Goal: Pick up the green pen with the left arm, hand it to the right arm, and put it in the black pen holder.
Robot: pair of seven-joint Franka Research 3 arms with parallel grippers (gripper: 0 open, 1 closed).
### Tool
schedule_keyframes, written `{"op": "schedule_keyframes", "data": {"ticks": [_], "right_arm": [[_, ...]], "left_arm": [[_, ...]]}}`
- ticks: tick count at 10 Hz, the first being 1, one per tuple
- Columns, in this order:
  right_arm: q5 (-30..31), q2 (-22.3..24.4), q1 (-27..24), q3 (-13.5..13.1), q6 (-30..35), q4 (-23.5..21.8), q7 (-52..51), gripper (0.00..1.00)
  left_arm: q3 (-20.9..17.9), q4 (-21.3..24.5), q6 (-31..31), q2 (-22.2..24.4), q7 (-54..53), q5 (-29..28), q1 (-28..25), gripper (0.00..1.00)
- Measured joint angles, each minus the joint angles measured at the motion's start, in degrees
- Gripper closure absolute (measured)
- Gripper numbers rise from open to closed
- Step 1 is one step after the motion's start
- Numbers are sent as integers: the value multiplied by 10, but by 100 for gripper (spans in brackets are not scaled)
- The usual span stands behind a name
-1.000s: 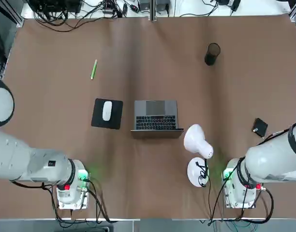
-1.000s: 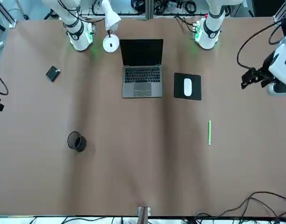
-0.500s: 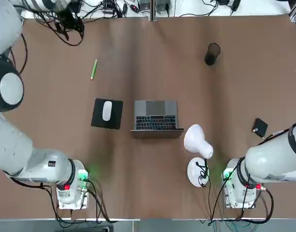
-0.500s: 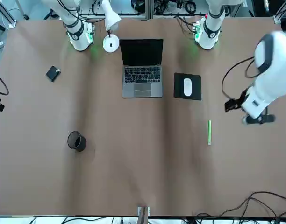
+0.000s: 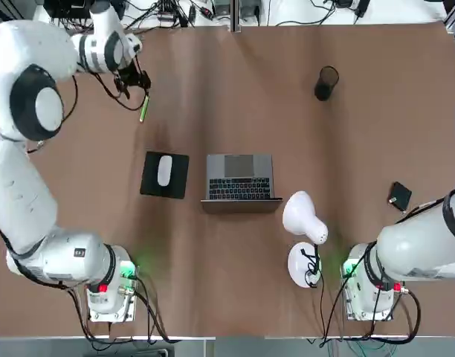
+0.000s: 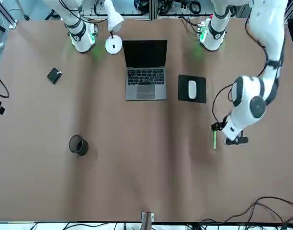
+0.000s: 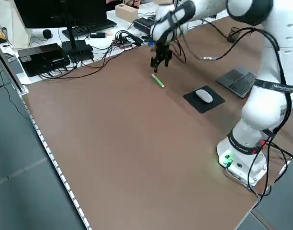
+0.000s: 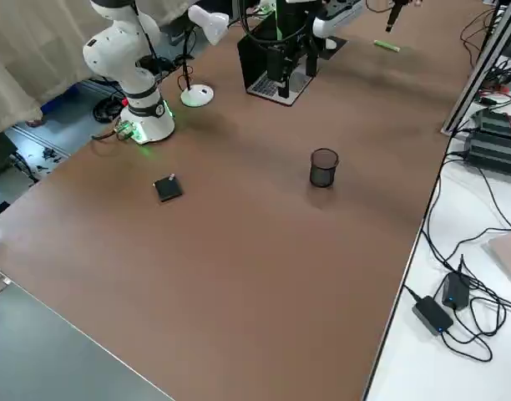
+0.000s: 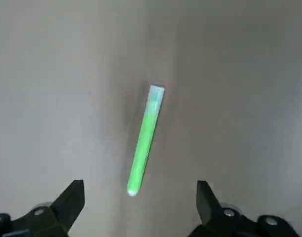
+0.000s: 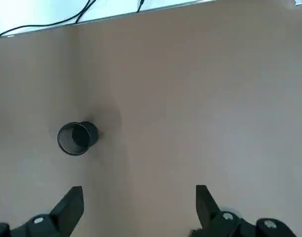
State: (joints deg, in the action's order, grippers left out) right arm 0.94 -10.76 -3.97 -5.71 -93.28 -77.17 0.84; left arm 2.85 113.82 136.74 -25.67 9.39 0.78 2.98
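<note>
The green pen [image 5: 143, 113] lies flat on the brown table, far left of the laptop; it also shows in the front view [image 6: 214, 140] and the left side view [image 7: 158, 81]. My left gripper [image 5: 132, 78] hovers just above the pen, open. In its wrist view the pen [image 9: 144, 140] lies ahead of the gap, with one end between the spread fingertips [image 9: 67, 202]. The black pen holder [image 5: 326, 82] stands upright at the far right. My right gripper [image 10: 138, 205] is open and empty, high above the table, with the pen holder [image 10: 76, 138] below it.
An open laptop [image 5: 240, 178] sits mid-table with a white mouse on a black pad [image 5: 164, 171] to its left. A white desk lamp [image 5: 305, 223] stands near the right arm's base. A small flat black box [image 5: 399, 196] lies at the right. Cables run along the far edge.
The left arm swung in from the table's left side and brought its open gripper down over the green pen. The pen, the holder and the right arm stayed put.
</note>
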Motion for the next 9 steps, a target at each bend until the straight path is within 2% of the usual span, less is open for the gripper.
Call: {"op": "schedule_keyframes", "data": {"ticks": [3, 7, 8, 9], "right_arm": [[0, 0, 0, 0, 0, 0, 0, 0], [-1, 0, 0, 1, 0, 0, 0, 0], [-1, 0, 0, 2, 0, 0, 0, 0], [-2, 0, 1, 2, 0, 0, 0, 0]], "left_arm": [[0, 34, 65, -30, -4, 0, -2, 0], [0, 65, 74, -30, -5, 0, -5, 7], [0, 65, 74, -30, -5, 0, -7, 14], [0, 65, 74, -29, -9, 0, -7, 28]]}}
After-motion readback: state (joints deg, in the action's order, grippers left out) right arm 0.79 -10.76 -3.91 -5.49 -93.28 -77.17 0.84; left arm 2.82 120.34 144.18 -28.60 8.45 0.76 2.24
